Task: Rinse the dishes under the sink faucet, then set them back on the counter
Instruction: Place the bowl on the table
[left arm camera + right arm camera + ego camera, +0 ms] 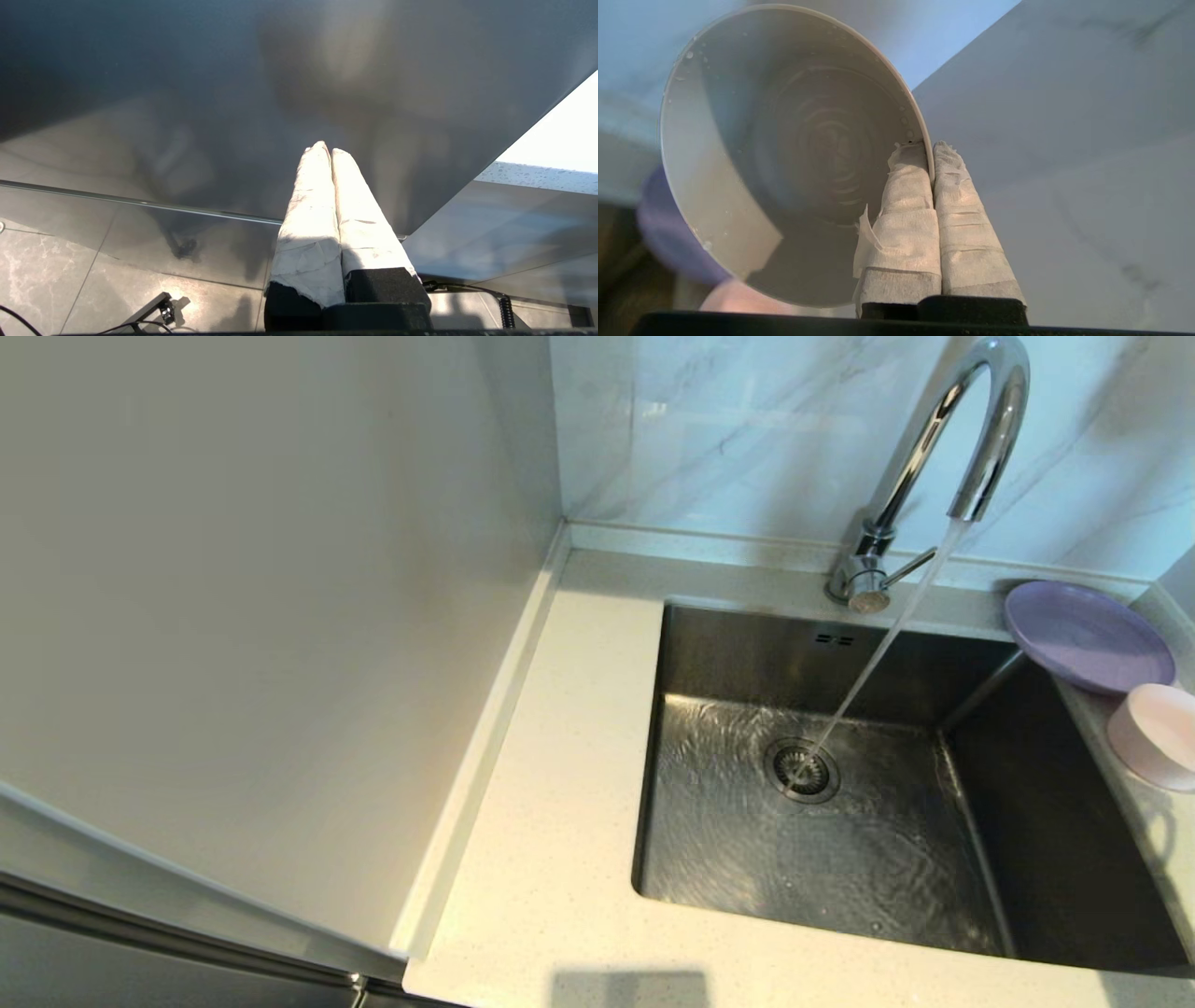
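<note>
1. Resting shut and empty, the tape-wrapped left gripper (325,151) is parked off the work.
2. Water runs from the tall chrome gooseneck faucet (943,439) into the square steel sink (728,859).
3. The round lilac plate (1088,637) and pale pink bowl (1156,733) sit on the speckled off-white counter (551,784).
4. The right gripper (933,156) pinches the pale grey-white bowl's (784,154) rim; droplets suggest it is rinsed, so next it likely goes beside those dishes.

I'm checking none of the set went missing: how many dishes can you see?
3. The lilac plate and the pink bowl sit on the counter right of the sink; the grey-white bowl is pinched by its rim in the right gripper.
</note>
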### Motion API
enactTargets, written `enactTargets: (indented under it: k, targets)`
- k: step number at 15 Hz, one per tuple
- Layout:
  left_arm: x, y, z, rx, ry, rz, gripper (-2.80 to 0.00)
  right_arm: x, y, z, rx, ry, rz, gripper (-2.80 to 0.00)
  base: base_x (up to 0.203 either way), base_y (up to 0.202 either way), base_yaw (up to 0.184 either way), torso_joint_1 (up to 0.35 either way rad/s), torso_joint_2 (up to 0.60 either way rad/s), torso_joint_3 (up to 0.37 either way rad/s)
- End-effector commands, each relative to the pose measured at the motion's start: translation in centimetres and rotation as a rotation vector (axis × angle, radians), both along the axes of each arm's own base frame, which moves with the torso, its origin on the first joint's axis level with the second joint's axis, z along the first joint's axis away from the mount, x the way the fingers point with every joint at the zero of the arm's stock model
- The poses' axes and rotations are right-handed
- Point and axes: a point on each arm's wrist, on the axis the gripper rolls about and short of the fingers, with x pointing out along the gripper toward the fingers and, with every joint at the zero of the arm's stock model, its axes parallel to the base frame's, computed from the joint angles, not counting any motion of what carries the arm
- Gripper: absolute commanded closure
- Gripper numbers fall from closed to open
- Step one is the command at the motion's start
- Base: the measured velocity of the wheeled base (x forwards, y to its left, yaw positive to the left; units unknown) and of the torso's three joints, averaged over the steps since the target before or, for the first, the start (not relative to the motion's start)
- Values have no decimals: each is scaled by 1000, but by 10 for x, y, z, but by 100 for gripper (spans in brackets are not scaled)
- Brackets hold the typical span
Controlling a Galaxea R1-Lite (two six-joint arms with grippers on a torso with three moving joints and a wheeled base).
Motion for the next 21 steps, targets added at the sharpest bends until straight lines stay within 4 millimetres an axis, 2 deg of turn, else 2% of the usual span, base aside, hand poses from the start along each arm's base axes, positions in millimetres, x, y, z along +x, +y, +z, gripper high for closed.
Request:
enactTargets:
  k: [1, 3, 5, 7, 9, 11, 14, 16, 19, 21]
  targets:
    - [0, 0, 0, -1, 0, 0, 0, -14, 1, -8, 120, 214, 10, 0, 0, 0, 0, 0, 0, 0]
    - [0, 0, 0, -1, 0, 0, 0, -29, 1, -6, 313, 389, 13, 0, 0, 0, 0, 0, 0, 0]
    - [0, 0, 0, -1, 0, 0, 0, -54, 5, 0, 562, 535, 2, 0, 0, 0, 0, 0, 0, 0]
    - [0, 0, 0, -1, 0, 0, 0, -82, 10, -9, 874, 674, -47, 0, 0, 0, 0, 0, 0, 0]
    - [0, 0, 0, -1, 0, 0, 0, -103, 16, -16, 1179, 686, -119, 0, 0, 0, 0, 0, 0, 0]
    - [0, 0, 0, -1, 0, 0, 0, -101, 9, -30, 1378, 612, -246, 0, 0, 0, 0, 0, 0, 0]
    - [0, 0, 0, -1, 0, 0, 0, -93, -8, -61, 1536, 598, -458, 0, 0, 0, 0, 0, 0, 0]
    - [0, 0, 0, -1, 0, 0, 0, -84, -15, -83, 1615, 621, -539, 0, 0, 0, 0, 0, 0, 0]
    - [0, 0, 0, -1, 0, 0, 0, -62, -32, -107, 1605, 512, -536, 0, 0, 0, 0, 0, 0, 0]
    - [0, 0, 0, -1, 0, 0, 0, -54, -46, -118, 1565, 426, -562, 0, 0, 0, 0, 0, 0, 0]
